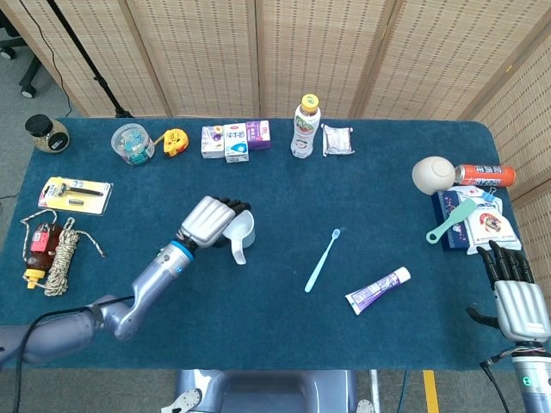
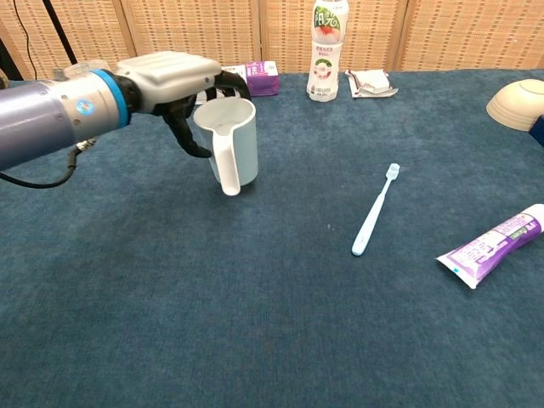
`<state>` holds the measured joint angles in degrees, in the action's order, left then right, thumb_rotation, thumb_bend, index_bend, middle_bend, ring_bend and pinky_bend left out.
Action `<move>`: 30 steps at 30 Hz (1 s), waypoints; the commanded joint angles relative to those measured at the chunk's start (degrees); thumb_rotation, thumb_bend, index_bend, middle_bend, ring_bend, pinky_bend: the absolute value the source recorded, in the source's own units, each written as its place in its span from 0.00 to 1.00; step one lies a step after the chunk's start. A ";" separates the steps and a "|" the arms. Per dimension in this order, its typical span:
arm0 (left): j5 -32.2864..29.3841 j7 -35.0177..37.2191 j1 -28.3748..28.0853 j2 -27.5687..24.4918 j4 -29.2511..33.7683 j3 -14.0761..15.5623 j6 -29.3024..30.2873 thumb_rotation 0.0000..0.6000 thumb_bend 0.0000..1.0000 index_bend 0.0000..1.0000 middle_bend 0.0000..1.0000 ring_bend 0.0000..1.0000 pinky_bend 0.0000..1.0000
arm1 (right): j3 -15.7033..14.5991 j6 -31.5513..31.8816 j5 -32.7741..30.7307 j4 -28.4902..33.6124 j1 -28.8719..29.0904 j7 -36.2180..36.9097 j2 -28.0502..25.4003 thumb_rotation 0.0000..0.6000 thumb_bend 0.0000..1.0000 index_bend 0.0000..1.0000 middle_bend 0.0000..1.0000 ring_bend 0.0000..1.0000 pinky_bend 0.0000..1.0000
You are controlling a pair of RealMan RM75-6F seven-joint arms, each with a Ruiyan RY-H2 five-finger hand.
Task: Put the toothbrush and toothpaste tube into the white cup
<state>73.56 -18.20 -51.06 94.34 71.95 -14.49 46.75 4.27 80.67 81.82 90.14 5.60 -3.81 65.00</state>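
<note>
left hand (image 1: 209, 221) gripping white cup (image 2: 230, 142) upright, toothbrush (image 1: 322, 261) lying well right, right hand (image 1: 515, 297) empty, fingers apart

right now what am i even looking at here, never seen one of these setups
This is a robot with two arms, each ending in a robot hand, working at a blue table. One picture looks down from a camera on its head; the other looks forward from its chest, lower and closer.

The left robot hand grips a white cup by its side, upright. The right robot hand rests at the table's right edge, holding nothing, fingers straight.

A light blue toothbrush and a purple toothpaste tube lie flat and apart, right of the cup. Along the far edge stand a drink bottle and small boxes.
</note>
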 commanded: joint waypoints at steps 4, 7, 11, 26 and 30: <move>-4.43 -5.17 -3.24 5.04 -4.49 -0.46 -0.93 1.00 0.29 0.46 0.39 0.37 0.51 | 0.10 -0.07 -0.38 -0.24 -0.07 0.30 -0.06 1.00 0.00 0.00 0.00 0.00 0.00; -5.13 -6.87 -3.51 5.62 -5.20 -0.12 -0.10 1.00 0.29 0.45 0.37 0.35 0.51 | 0.09 -0.17 -0.36 -0.24 -0.01 0.49 -0.07 1.00 0.00 0.00 0.00 0.00 0.00; -7.32 -8.52 -3.58 5.36 -4.33 0.33 -0.61 1.00 0.28 0.27 0.14 0.13 0.35 | 0.04 -0.16 -0.20 -0.11 0.02 0.64 -0.14 1.00 0.00 0.00 0.00 0.00 0.00; -9.77 -9.53 -1.49 -5.38 11.08 1.29 1.43 1.00 0.27 0.00 0.00 0.00 0.02 | -0.15 -0.58 -0.15 0.13 0.15 0.94 -0.32 1.00 0.00 0.00 0.00 0.00 0.00; -9.46 -8.98 -0.18 -10.15 16.84 1.66 2.52 1.00 0.27 0.00 0.00 0.00 0.00 | -0.33 -0.56 0.16 0.27 0.20 0.47 -0.11 1.00 0.00 0.00 0.00 0.00 0.00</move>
<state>64.02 -27.50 -52.32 87.25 85.38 -13.18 48.34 3.97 80.10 81.93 90.39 5.79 -3.29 64.85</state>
